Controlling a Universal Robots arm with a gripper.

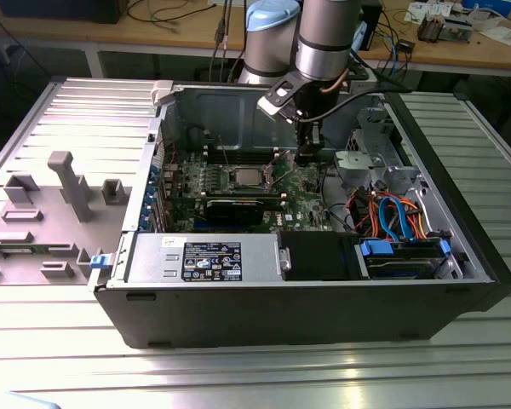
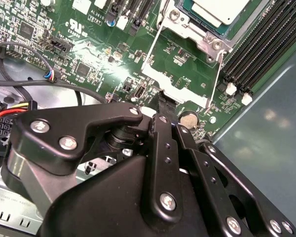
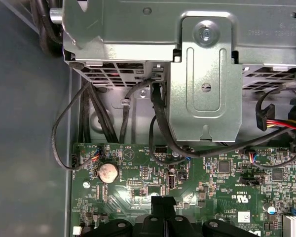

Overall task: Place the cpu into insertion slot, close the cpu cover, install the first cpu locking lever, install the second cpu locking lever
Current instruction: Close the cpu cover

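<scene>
Exterior view puts the gripper (image 1: pixel 309 155) low inside the open computer case (image 1: pixel 324 315), over the green board just to that view's right of the insertion slot (image 1: pixel 247 176). Second wrist view has the cpu (image 2: pixel 218 9) lying in the slot with the cpu cover (image 2: pixel 196 32) standing open beside it. The two thin sides of the open cover reach toward the closed, empty-looking fingertips (image 2: pixel 164 102), so I judge the cover-closing step is in hand, calling for square contact with the cover's raised edge. First wrist view shows the fingertips together above the board, near a coin cell (image 3: pixel 107 172).
</scene>
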